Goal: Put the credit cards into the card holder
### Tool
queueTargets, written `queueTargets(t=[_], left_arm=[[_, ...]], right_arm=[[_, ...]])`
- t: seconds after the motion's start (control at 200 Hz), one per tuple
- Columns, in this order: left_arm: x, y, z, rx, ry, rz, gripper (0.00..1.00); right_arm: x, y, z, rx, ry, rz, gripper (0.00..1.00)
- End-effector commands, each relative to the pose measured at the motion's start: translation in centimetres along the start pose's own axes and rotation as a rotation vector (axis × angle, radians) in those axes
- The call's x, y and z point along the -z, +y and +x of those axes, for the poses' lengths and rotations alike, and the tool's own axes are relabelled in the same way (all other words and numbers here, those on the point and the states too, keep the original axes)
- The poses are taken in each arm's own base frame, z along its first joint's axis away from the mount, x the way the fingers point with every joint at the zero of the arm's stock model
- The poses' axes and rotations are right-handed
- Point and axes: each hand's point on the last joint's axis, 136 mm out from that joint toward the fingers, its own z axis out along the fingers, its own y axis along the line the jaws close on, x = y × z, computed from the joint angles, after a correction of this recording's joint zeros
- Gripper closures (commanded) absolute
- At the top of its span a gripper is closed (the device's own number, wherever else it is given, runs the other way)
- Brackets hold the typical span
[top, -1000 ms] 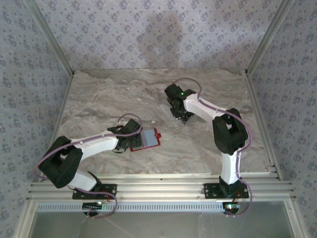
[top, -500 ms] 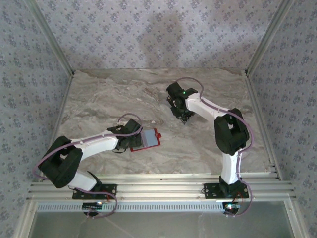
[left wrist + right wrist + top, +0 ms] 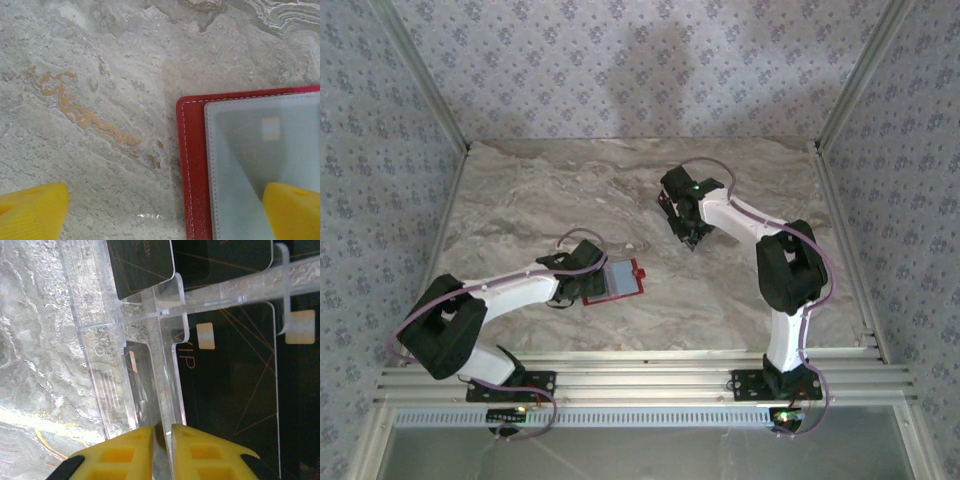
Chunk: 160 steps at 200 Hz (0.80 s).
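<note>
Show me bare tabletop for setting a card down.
Bare marble: the far-left stretch of table beyond the left hand, and the near strip between the red wallet and the right arm's base. Crowded: around the right hand, at the clear card rack.

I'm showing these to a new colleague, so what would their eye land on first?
Probably the open red folding wallet with its pale grey inside, lying mid-left on the marble table, with the left hand spread wide across its edge. Then, in the right wrist view, the black gold-lined cards slotted in a clear acrylic rack, with the yellow fingers of the right hand nearly together before it.
</note>
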Motion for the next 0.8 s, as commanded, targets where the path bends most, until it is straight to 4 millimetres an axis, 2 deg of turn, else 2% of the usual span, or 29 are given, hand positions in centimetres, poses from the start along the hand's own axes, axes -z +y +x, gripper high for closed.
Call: queueTargets(t=[0.0,0.2,0.54,0.625,0.795], left_arm=[[0.1,0.5,0.0,-0.021,0.010,-0.026,0.00],[0.2,0.5,-0.1,-0.025,0.008,-0.025,0.00],[0.2,0.4,-0.2,-0.026,0.009,-0.022,0.00],[0.3,0.3,-0.3,-0.028,0.008,-0.021,0.00],[0.5,0.1,-0.7,-0.033,0.005,-0.016,0.00]], right_arm=[[1.2,-0.4,0.2,-0.019,-0.013,-0.016,0.83],[1.8,-0.6,0.0,-0.031,-0.024,-0.045,0.85],[2.3,-0.5,-0.4,-0.048,-0.029,-0.089,1.00],[2.5,-0.4,-0.5,-0.050,-0.032,-0.100,1.00],[4.7,0.1,-1.4,-0.072,-0.085,-0.157,1.00]])
